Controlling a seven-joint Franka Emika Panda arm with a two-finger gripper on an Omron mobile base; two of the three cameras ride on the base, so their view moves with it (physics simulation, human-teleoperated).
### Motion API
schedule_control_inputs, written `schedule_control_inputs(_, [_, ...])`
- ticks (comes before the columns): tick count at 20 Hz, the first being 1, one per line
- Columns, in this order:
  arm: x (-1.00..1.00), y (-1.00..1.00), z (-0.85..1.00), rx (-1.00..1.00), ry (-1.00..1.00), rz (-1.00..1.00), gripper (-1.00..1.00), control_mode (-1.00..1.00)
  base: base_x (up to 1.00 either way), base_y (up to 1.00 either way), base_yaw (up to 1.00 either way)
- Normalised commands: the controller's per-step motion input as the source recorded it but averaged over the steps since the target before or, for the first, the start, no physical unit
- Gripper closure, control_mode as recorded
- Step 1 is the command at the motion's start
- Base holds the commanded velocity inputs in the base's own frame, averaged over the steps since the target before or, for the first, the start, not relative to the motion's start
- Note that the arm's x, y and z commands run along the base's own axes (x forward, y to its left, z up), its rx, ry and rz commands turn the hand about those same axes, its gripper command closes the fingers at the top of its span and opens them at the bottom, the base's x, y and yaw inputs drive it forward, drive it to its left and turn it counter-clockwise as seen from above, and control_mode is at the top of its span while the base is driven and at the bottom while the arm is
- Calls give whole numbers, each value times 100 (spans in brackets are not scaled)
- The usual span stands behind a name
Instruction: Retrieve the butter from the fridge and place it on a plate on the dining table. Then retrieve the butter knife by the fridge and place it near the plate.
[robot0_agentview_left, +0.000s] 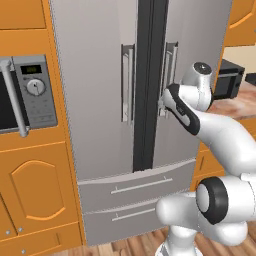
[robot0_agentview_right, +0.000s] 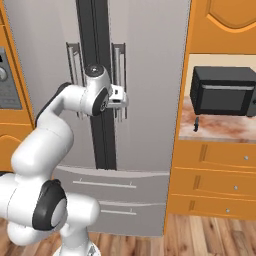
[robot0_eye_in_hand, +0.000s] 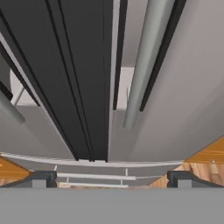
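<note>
Two dark finger tips of my gripper (robot0_eye_in_hand: 109, 178) are standing wide open, holding nothing; the fridge (robot0_eye_in_hand: 183, 100) is right ahead, its right door handle (robot0_eye_in_hand: 142, 65) hanging just in front.

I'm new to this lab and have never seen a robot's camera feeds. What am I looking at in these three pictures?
It is a rendered kitchen. The white jointed machine is a robot arm on a driving base. Two pictures come from cameras on that base, behind the arm to its left and right. The third looks along the claw, whose two dark tips stand wide apart at the bottom, holding nothing. The arm reaches toward the right-hand door handle of the closed grey fridge. Beside it stand a microwave and orange cabinets. On the counter to the right, a small dark knife lies by a black box-shaped appliance.
</note>
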Motion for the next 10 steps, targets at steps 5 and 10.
schedule_control_inputs(5, [14,-11,2,0,-10,0,-100,-100,0,0,0])
schedule_control_inputs(10, [31,-2,4,0,-2,0,-100,-100,0,0,0])
